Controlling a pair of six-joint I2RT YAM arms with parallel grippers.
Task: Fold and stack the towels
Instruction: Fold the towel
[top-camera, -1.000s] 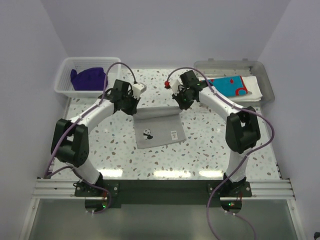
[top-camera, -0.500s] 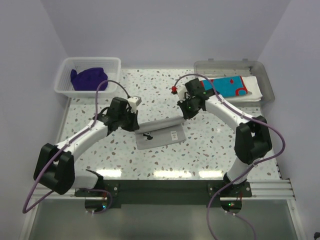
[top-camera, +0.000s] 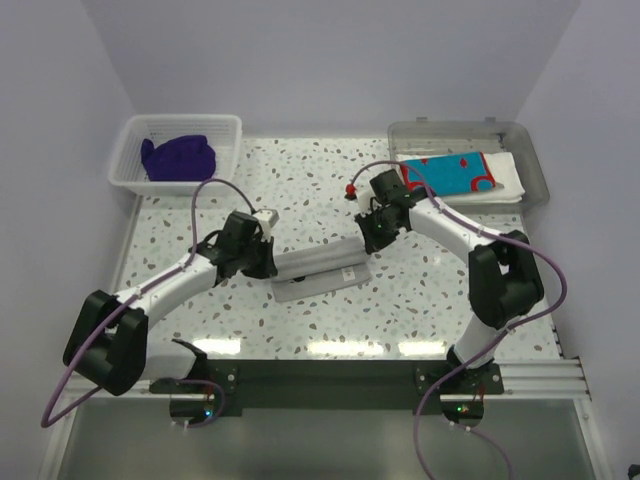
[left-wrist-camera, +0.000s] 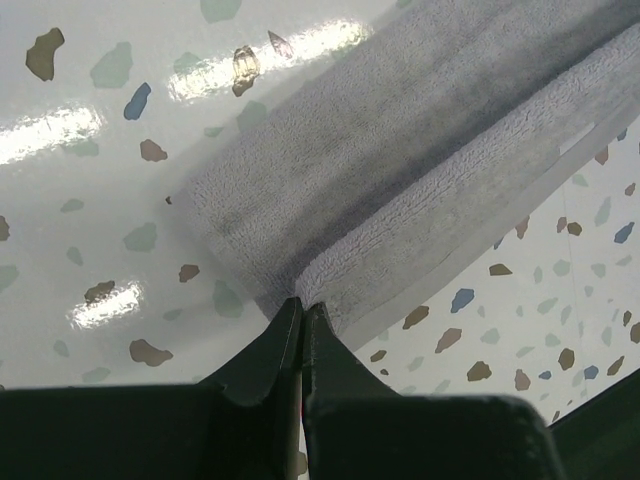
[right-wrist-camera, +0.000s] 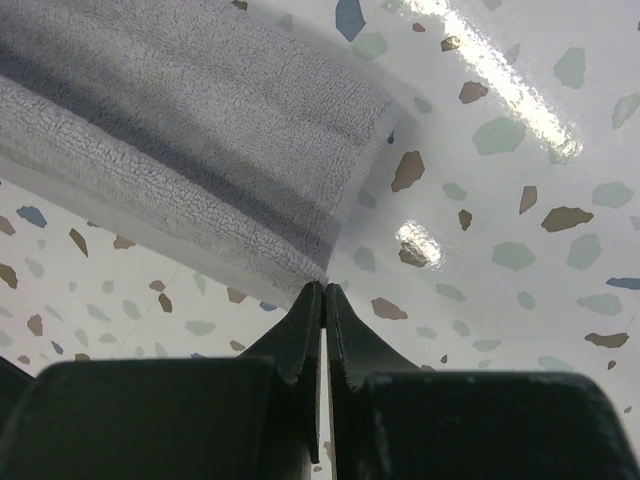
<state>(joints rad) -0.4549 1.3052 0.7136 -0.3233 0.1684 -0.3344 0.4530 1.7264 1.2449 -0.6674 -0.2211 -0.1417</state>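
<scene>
Grippers first: the left gripper (left-wrist-camera: 302, 305) and right gripper (right-wrist-camera: 323, 290) each clench a far corner of the grey towel (top-camera: 318, 268), folding that edge toward the near one, mid-worktop (top-camera: 430, 290). Next the edges need laying flush, then releasing. A second ago the towel's far edge was already lifted, and both arms have since moved toward the near edge.

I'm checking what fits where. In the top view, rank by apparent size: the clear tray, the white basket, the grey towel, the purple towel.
Largest to smallest:
1. clear tray
2. white basket, only slightly smaller
3. grey towel, mid-fold
4. purple towel, bunched in the basket
</scene>
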